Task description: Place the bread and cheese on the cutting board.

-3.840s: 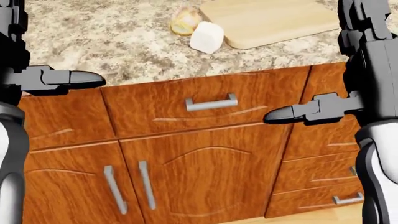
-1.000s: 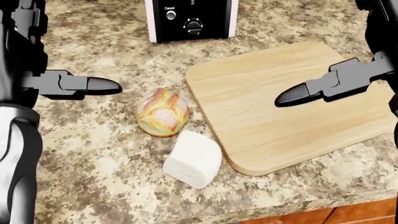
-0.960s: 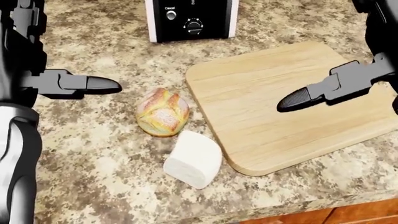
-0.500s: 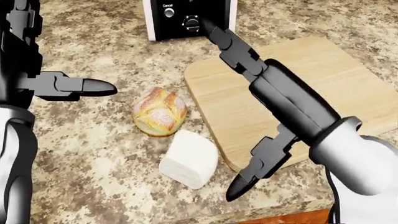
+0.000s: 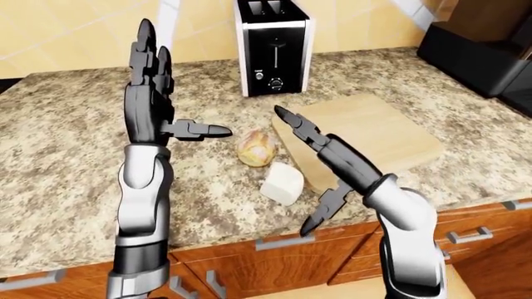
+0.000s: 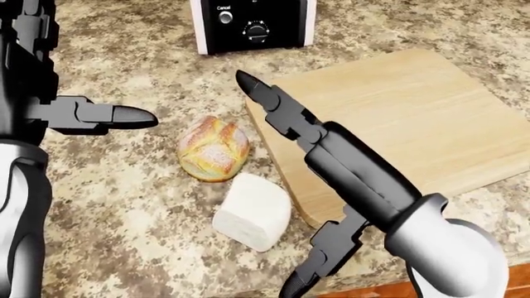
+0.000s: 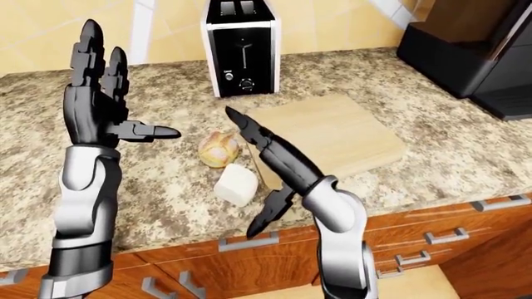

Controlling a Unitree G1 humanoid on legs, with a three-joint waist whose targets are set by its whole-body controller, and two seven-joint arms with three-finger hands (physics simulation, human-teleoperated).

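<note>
Since half a second ago, the right hand has been swung lower and further left in the head view, so the long fingertips that were pointing up at the toaster's dial are now stretched over the far-left corner of the cutting board. Its fingers are spread wide apart, nothing gripped, with the thumb hung down past the counter edge at the bottom of the view. The cheese, a white wedge, is seen just left of that arm, lying on the granite counter beside the board's near corner. The bread, a small crusty round loaf, is found just above the cheese, off the board too.

The left hand is held upright over the counter at the view's left, fingers open and splayed, thumb stuck out toward the bread but well apart from it. A black-and-white toaster is parked beyond the board.
</note>
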